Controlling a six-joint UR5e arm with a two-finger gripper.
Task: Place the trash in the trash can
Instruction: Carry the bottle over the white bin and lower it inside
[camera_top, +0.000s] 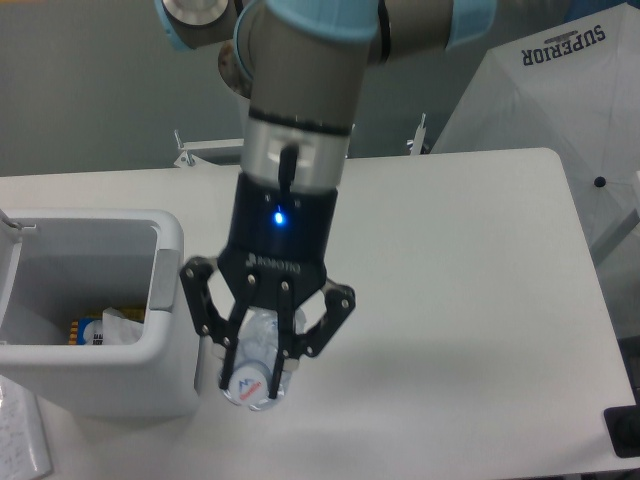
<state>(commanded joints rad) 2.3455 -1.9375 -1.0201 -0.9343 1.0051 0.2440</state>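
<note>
My gripper (258, 355) is raised toward the camera, just right of the trash can (172, 262), a boxy white bin with a grey side panel. Its fingers (236, 335) are shut on a clear bluish bottle (251, 368), the trash, whose white cap end points at the camera. The bottle hangs clear of the table beside the can's front right corner. Inside the can lie a yellow-and-blue packet (83, 330) and a crumpled clear bag (123, 326).
The white table (470, 300) stretches to the right and behind the arm. A white umbrella (560, 110) printed SUPERIOR stands past the table's far right corner. A small dark object (622, 430) sits at the lower right edge.
</note>
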